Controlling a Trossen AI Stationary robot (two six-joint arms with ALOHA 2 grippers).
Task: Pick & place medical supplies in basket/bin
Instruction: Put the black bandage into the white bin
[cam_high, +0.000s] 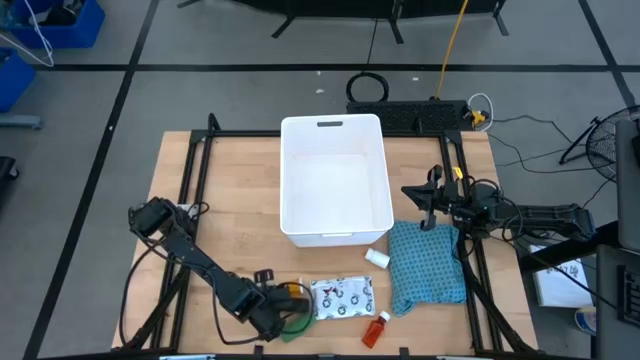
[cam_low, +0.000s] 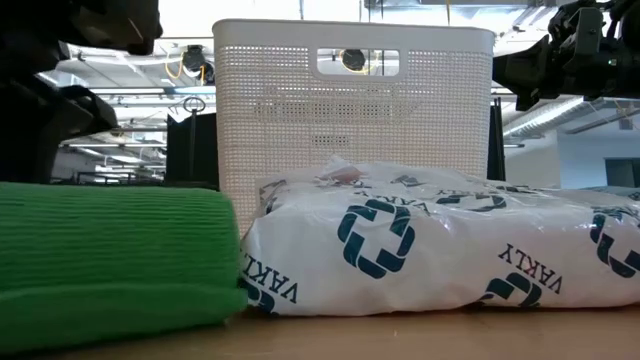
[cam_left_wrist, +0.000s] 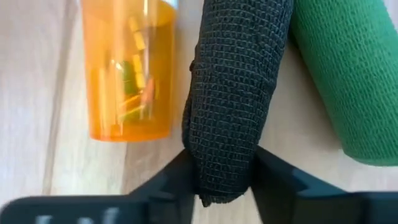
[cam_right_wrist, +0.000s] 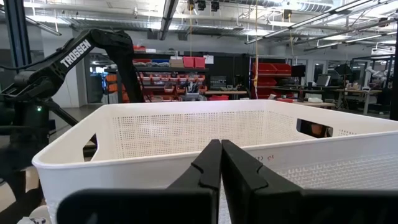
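My left gripper (cam_high: 277, 312) is down at the table's near edge, shut on a black woven bandage roll (cam_left_wrist: 233, 81). An orange pill bottle (cam_left_wrist: 127, 68) and a green bandage roll (cam_left_wrist: 348, 74) lie on the table on either side of it. The white printed pouch (cam_high: 342, 297) lies flat to their right, with a red-orange bottle (cam_high: 375, 328) near the edge and a small white bottle (cam_high: 377, 258) by the white bin (cam_high: 335, 235). My right gripper (cam_right_wrist: 221, 152) is shut and waits above the table at the bin's right side (cam_high: 412, 192). My left gripper pinches the black roll between its two fingers (cam_left_wrist: 177, 177) at the roll's near end (cam_left_wrist: 217, 180). The fingers run along the roll's length, one on each side. The roll lies beside the orange bottle and the green roll; whether it rests on the table I cannot tell.
A teal textured cloth (cam_high: 428, 265) lies right of the bin, under my right arm. In the low view the green roll (cam_low: 110, 255) and the pouch (cam_low: 440, 245) stand before the bin's perforated wall (cam_low: 350, 110). Bare wood shows left of the bin.
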